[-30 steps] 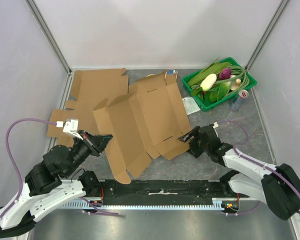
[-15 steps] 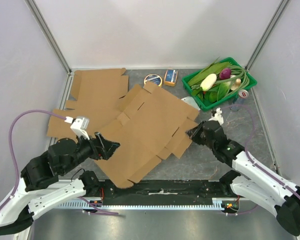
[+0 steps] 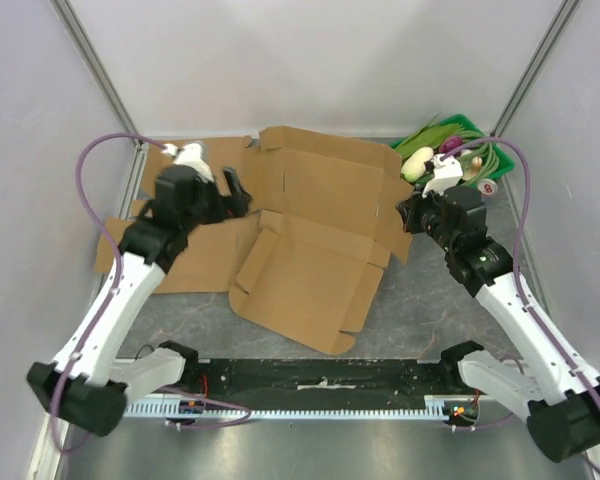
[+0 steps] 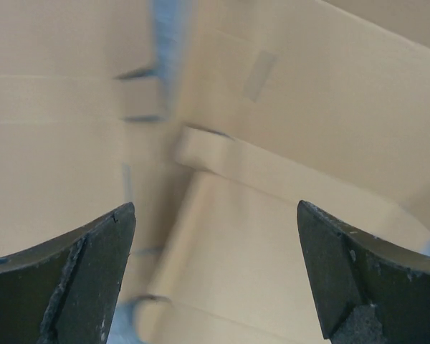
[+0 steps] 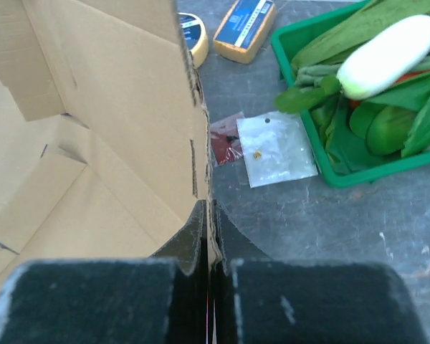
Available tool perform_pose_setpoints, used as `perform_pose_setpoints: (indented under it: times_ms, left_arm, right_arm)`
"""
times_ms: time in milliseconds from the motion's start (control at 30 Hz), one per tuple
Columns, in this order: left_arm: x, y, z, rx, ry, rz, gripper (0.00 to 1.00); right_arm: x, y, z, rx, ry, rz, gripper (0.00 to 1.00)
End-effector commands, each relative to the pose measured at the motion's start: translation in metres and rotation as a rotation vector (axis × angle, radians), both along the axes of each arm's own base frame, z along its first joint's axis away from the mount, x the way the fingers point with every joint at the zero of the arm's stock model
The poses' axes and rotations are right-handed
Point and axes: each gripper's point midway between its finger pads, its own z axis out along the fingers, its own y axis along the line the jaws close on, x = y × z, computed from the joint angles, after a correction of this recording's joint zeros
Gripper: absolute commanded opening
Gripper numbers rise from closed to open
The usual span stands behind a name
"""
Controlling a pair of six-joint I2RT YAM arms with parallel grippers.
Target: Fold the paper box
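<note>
One paper box is being held half-open at the middle of the table, its far panel standing upright. Its right edge is being pinched between the closed fingers of the right gripper. The left gripper is being held spread wide at the box's left side, gripping nothing. A second cardboard sheet is being overlapped at the left, with a green tray at the far right.

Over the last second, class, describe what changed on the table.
The left pincer let go of the brown cardboard box blank and swung toward the back. The right pincer closed on its right edge and raised it. The green plastic tray stayed put.
</note>
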Motion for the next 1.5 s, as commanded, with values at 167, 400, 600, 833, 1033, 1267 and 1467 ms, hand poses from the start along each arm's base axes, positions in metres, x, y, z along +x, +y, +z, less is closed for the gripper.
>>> perform_pose_setpoints:
  times_ms: [167, 400, 600, 833, 1033, 1267, 1467]
  left_arm:
    - [0.11, 0.02, -0.013, -0.159, -0.121, -0.253, 0.98]
    - [0.166, 0.013, -0.073, -0.27, -0.014, -0.323, 0.93]
    - [0.211, 0.013, -0.105, -0.196, -0.006, -0.366, 0.91]
    - [0.227, -0.009, -0.127, -0.273, -0.027, -0.5, 0.57]
    - [0.229, -0.009, -0.122, -0.213, -0.068, -0.457, 0.15]
    - [0.209, -0.001, -0.079, -0.172, -0.147, -0.419, 0.02]
    - [0.173, -0.003, -0.057, -0.198, -0.195, -0.439, 0.02]
  right_arm:
    - [0.024, 0.027, 0.024, 0.101, -0.044, 0.412, 0.0]
    - [0.03, 0.026, 0.022, 0.143, -0.024, 0.461, 0.0]
    - [0.03, 0.029, 0.023, 0.171, -0.022, 0.481, 0.0]
    - [0.026, 0.031, 0.026, 0.182, -0.029, 0.491, 0.0]
    - [0.029, 0.024, 0.028, 0.208, -0.024, 0.412, 0.0]
    - [0.033, -0.001, 0.006, 0.196, 0.085, 0.209, 0.12]
    - [0.032, -0.036, -0.008, 0.038, 0.159, 0.055, 0.25]
